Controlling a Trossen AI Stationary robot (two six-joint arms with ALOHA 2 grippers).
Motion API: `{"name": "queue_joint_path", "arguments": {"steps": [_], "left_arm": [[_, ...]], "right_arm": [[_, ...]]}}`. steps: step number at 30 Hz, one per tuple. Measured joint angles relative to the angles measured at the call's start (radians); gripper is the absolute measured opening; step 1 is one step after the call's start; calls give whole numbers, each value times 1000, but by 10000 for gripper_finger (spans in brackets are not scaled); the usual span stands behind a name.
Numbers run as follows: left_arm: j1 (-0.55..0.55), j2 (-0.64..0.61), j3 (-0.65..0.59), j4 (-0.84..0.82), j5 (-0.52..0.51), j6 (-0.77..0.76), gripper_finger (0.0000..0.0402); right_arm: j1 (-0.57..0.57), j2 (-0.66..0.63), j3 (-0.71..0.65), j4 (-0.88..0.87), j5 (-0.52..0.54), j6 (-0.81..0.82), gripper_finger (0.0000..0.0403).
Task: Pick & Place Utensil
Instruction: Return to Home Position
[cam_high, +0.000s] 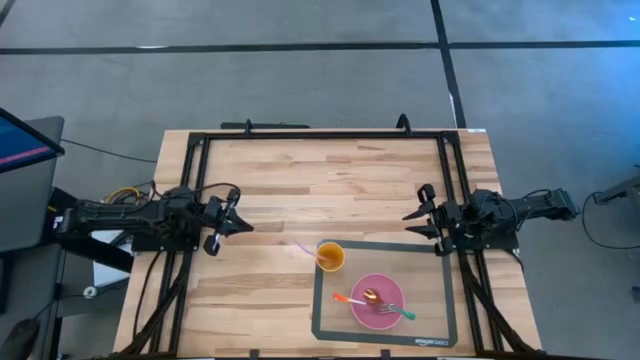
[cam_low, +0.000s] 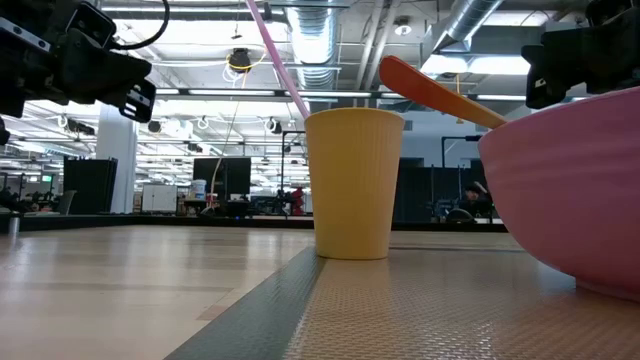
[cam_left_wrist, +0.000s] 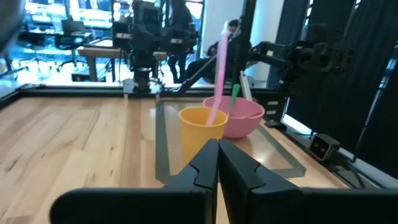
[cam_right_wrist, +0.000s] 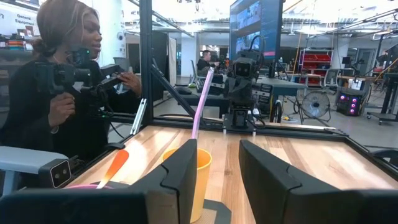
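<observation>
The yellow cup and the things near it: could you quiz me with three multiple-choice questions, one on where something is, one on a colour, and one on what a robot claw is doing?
1. Where does the yellow cup stand?
A. on the floor
B. at a corner of the placemat
C. on a shelf

2. What colour is the straw in the cup?
A. blue
B. black
C. pink

3. How is the right gripper?
A. open, holding nothing
B. shut on a knife
C. shut on a napkin

Answers:
1. B: the high view shows the cup at the placemat's corner.
2. C: a pink straw leans out of the cup.
3. A: the right wrist view shows a clear gap between its fingers.
</observation>
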Motion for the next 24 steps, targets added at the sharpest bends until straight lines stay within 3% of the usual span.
{"name": "queue_joint_path", "arguments": {"steps": [4,18,24], "left_arm": [[44,-30,0,3,72,0,12],[35,-89,0,-2,75,0,12],[9,-131,0,-116,77,25,12]], "right_arm": [[0,0,0,0,0,0,113],[0,0,0,0,0,0,113],[0,0,0,0,0,0,113]]}}
